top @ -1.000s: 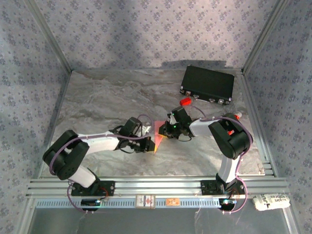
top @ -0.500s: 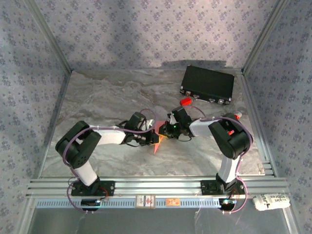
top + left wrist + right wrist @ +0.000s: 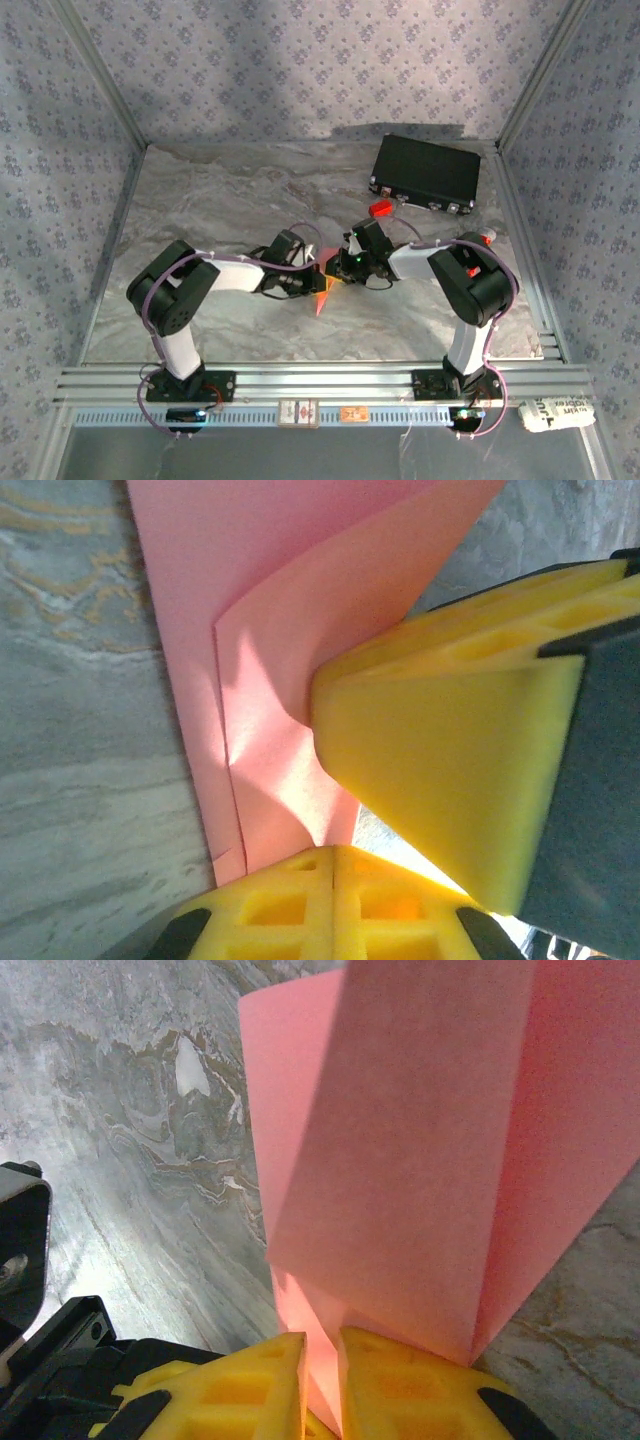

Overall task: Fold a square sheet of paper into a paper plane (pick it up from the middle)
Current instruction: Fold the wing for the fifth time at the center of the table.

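Two grippers meet mid-table on the partly folded square sheet of paper (image 3: 321,294); the right gripper (image 3: 322,1370) presses down on it; the left gripper (image 3: 335,885) is closed tight on a fold tip; from overhead, both arms hide most of the sheet.

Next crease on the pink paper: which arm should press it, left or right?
Probably left. Right pincer is pressed down on the pink paper, anchoring it; left pincer is shut, tips at the paper's folded edge, seemingly free to press.

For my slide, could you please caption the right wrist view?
Right gripper part open on folded salmon-pink paper above the marble tabletop.
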`<action>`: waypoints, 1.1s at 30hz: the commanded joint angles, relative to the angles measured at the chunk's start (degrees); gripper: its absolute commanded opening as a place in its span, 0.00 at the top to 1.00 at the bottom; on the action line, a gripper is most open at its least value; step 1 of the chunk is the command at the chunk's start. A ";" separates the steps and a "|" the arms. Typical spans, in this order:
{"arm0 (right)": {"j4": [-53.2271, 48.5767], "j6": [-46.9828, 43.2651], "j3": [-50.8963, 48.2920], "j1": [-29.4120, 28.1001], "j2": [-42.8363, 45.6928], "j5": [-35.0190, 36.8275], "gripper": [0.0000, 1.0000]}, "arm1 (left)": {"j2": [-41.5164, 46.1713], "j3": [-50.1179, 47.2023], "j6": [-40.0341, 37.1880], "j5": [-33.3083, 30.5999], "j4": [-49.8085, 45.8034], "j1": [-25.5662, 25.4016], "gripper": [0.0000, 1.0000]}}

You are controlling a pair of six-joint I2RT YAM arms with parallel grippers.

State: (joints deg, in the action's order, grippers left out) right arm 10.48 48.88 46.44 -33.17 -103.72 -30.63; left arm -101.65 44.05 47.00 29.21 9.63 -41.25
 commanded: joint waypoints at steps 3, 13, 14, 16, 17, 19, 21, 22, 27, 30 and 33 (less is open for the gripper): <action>-5.43 0.28 -1.71 0.56 0.48 5.68 0.81 | -1.03 -2.30 -3.39 -2.97 -9.01 -0.10 1.00; -7.64 -3.02 -2.86 2.80 12.17 7.41 0.80 | -0.04 -4.32 -12.42 1.76 -12.96 1.21 1.00; -7.54 -3.43 -2.91 2.49 12.48 7.34 0.80 | -0.09 -4.16 -12.78 2.11 -13.14 1.46 1.00; -6.26 -3.59 -3.13 1.77 12.33 6.65 0.81 | -0.07 -4.07 -13.08 2.41 -13.22 1.76 1.00; -5.51 -3.53 -2.94 1.25 11.76 6.19 0.82 | -0.13 -3.98 -13.08 2.43 -13.15 1.87 1.00; -4.82 -3.23 -2.22 0.09 10.51 5.93 0.84 | -0.22 -3.82 -12.91 2.51 -13.00 2.01 1.00; -3.97 -2.97 -1.53 -1.04 8.88 5.90 0.86 | -0.22 -3.79 -12.72 2.54 -12.75 2.06 1.00; -3.72 -2.83 -0.95 -1.63 8.03 5.85 0.87 | -0.22 -3.88 -12.58 2.43 -12.71 2.07 1.00; -6.93 -4.45 2.69 -3.83 3.98 8.01 0.87 | -0.39 -4.06 -12.24 2.25 -12.56 2.12 1.00; -7.78 -4.12 2.49 -3.57 1.67 9.97 0.87 | -0.48 -4.06 -12.02 2.11 -12.57 2.20 1.00; -7.55 -3.82 1.65 -2.47 -0.01 10.85 0.87 | -0.83 -4.15 -11.96 2.24 -12.66 2.25 1.00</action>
State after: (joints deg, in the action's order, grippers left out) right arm 5.23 45.76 48.05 -36.62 -101.67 -22.57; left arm -100.18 42.59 36.01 34.48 5.13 -39.31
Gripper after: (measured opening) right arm 0.130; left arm 0.045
